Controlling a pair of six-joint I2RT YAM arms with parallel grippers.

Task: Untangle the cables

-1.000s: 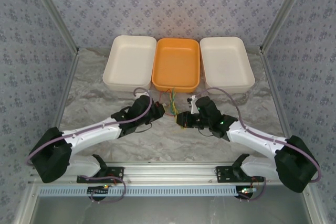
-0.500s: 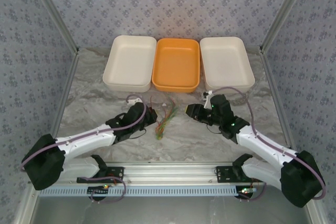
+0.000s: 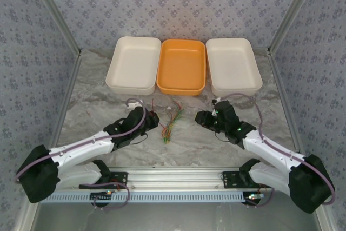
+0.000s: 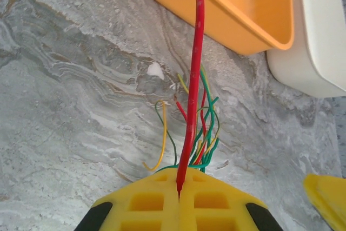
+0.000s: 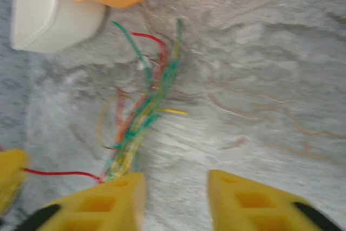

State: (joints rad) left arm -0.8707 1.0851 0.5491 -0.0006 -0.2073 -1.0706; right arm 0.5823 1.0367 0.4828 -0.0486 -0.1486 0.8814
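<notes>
Cable (image 4: 193, 79), end sticking out of left claw (image 4: 178, 183)

marble table (image 3: 97, 109), cables (image 3: 170, 123), orange tray (image 3: 181, 88), white trays (image 3: 130, 86)

Open table (image 3: 184, 147) flanks the cables (image 3: 170, 123); trays (image 3: 180, 88) block the far side.

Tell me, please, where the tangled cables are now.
In the top view, the cables lie on the table between the left gripper and the right gripper, in front of the orange tray.
</notes>
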